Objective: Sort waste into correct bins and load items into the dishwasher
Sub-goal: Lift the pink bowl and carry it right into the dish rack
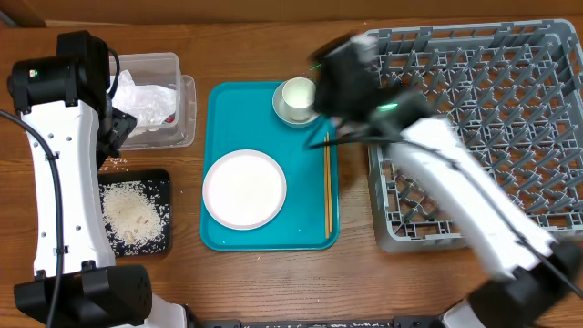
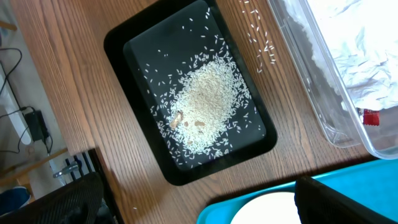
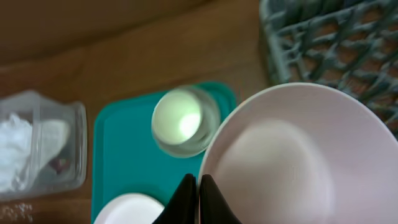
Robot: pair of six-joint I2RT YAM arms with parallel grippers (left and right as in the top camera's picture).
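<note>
My right gripper (image 3: 198, 186) is shut on the rim of the white bowl (image 3: 292, 155) and holds it above the teal tray's far right corner. In the overhead view that gripper (image 1: 339, 68) is blurred and hides the bowl. The pale cup (image 1: 297, 96) stands in a small metal bowl (image 1: 281, 108) on the tray. The white plate (image 1: 243, 189) and chopsticks (image 1: 328, 187) lie on the tray. My left gripper (image 2: 199, 202) is open and empty, above the black tray (image 1: 164, 182) of rice (image 2: 208, 99). The clear tub (image 1: 182, 105) holds the napkin (image 1: 146, 98) and red wrapper (image 2: 371, 117).
The grey dish rack (image 1: 492, 118) fills the right side and shows in the right wrist view (image 3: 329, 37). The teal tray (image 1: 219, 137) lies in the middle. A few loose rice grains (image 1: 114, 164) lie on the wood between tub and black tray.
</note>
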